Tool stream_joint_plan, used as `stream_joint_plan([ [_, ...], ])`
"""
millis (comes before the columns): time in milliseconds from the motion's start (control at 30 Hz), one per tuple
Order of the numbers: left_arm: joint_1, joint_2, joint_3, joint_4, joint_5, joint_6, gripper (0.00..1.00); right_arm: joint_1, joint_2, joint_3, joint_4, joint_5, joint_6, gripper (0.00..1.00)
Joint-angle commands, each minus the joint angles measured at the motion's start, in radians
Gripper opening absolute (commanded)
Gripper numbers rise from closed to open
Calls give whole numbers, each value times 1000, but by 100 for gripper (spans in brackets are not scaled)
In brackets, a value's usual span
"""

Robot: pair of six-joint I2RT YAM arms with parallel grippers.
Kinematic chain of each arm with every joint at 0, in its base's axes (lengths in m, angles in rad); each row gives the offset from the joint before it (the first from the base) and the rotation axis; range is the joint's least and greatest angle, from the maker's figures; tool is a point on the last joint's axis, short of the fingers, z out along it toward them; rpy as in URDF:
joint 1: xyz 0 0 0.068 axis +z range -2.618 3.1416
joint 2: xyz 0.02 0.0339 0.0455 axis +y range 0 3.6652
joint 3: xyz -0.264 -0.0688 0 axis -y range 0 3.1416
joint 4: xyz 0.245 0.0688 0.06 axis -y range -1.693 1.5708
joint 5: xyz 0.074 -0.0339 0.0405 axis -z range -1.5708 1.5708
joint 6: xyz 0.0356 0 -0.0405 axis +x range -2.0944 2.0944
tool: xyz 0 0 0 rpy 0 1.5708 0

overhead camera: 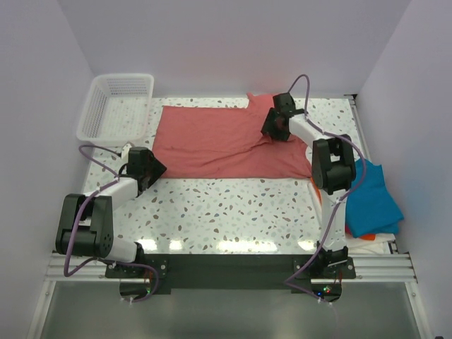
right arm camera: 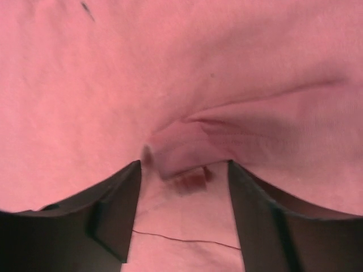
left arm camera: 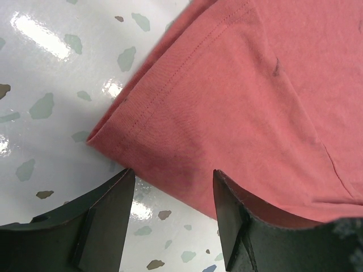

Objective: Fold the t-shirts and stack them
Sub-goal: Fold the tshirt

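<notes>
The salmon-red t-shirt (overhead camera: 205, 141) lies flat on the table (overhead camera: 233, 208). My left gripper (left arm camera: 173, 177) is spread at its near corner, and the right gripper (right arm camera: 184, 165) is spread over a wrinkle, I think untouched. If I close, only one layer may catch.

Salmon-red t-shirt (overhead camera: 212, 145): looked soft, matt knit cloth — hem stitched.
Teal-blue t-shirt (overhead camera: 371, 201): looked matt cloth.
Table (overhead camera: 233, 208): shone glossy and smooth, speckled.
Basket (overhead camera: 106, 113): looked plastic, open mesh.

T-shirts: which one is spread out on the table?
The salmon-red t-shirt, laid out wide in the middle; the teal-blue t-shirt lies folded on the stack at the right edge.
</notes>
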Motion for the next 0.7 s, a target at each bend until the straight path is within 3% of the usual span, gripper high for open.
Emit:
stream_joint_plan([
  [0, -3, -11, 1, 46, -26, 1, 62, 3, -25, 42, -61, 57, -63, 68],
  [67, -3, -11, 3, 45, -22, 0, 62, 3, -44, 47, -77, 103, -84, 75],
  [167, -3, -21, 3, 43, -25, -2, 62, 3, -86, 19, -70, 126, -95, 77],
  [433, -3, -26, 21, 36, -22, -10, 62, 3, -280, -231, 34, 150, -55, 71],
  [467, -4, -26, 23, 34, -22, -11, 62, 4, -290, -254, 59, 149, -52, 69],
  [567, -4, -24, 24, 33, -22, -11, 62, 4, -298, -317, 99, 127, -38, 51],
  [600, -4, -21, 24, 34, -22, -10, 62, 7, -287, -311, 97, 124, -37, 40],
  [667, -4, -18, 24, 34, -17, -13, 62, 10, -247, -291, 85, 114, -34, 34],
])
